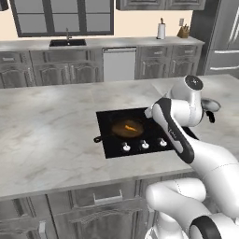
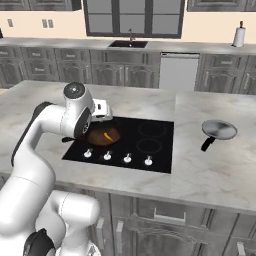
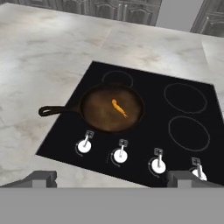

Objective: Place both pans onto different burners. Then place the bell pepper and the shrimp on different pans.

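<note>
The dark cast-iron skillet (image 3: pixel 111 108) sits on the front-left burner of the black cooktop (image 3: pixel 146 131), its handle pointing left over the counter. A small orange shrimp (image 3: pixel 119 108) lies in the middle of it; the same skillet (image 1: pixel 127 128) and shrimp (image 2: pixel 107 135) show from the base. The steel pan (image 2: pixel 219 130) with black handle rests on the marble counter right of the cooktop. My gripper (image 3: pixel 113 178) hovers above the cooktop's front-left edge, open, with nothing between its fingers. Two right burners (image 3: pixel 185 98) and the back-left ring are bare.
Several white knobs (image 3: pixel 120 154) line the cooktop's front. The island counter (image 1: pixel 46 135) stretches wide on the left. At the back wall stand a sink (image 1: pixel 67 42), a paper towel roll (image 1: pixel 161 30) and a knife block (image 1: pixel 184 31).
</note>
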Tool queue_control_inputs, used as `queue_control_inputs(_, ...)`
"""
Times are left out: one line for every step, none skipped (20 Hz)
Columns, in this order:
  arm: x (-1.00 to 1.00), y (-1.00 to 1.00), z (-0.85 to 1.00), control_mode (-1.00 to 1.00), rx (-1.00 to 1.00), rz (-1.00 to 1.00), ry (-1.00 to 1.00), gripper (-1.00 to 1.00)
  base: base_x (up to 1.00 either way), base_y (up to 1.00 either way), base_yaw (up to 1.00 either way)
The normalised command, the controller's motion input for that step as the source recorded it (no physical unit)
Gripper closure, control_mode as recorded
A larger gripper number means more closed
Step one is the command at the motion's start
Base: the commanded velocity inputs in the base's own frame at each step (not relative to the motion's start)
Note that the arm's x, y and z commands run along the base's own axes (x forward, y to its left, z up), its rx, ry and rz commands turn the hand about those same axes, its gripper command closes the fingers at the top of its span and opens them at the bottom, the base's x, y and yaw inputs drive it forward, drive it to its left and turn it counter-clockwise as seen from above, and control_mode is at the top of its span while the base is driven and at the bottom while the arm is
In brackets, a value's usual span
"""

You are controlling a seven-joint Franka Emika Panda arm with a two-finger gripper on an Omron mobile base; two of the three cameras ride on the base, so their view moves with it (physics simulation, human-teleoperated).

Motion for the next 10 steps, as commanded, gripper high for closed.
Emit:
queue_control_inputs(0.00,0.00,0.00,1.00,0.00,0.00,0.00,-1.00,0.00,-0.44,0.00)
queue_control_inputs(0.00,0.00,0.00,1.00,0.00,0.00,0.00,-1.00,0.00,-0.44,0.00)
queue_control_inputs(0.00,0.00,0.00,1.00,0.00,0.00,0.00,-1.00,0.00,-0.44,0.00)
queue_control_inputs(0.00,0.00,0.00,1.00,0.00,0.00,0.00,-1.00,0.00,-0.44,0.00)
queue_control_inputs(0.00,0.00,0.00,1.00,0.00,0.00,0.00,-1.00,0.00,-0.44,0.00)
queue_control_inputs(0.00,0.00,0.00,1.00,0.00,0.00,0.00,-1.00,0.00,-0.44,0.00)
queue_control_inputs(0.00,0.00,0.00,1.00,0.00,0.00,0.00,-1.00,0.00,-0.44,0.00)
queue_control_inputs(0.00,0.00,0.00,1.00,0.00,0.00,0.00,-1.00,0.00,-0.44,0.00)
queue_control_inputs(0.00,0.00,0.00,1.00,0.00,0.00,0.00,-1.00,0.00,-0.44,0.00)
queue_control_inputs(0.00,0.00,0.00,1.00,0.00,0.00,0.00,-1.00,0.00,-0.44,0.00)
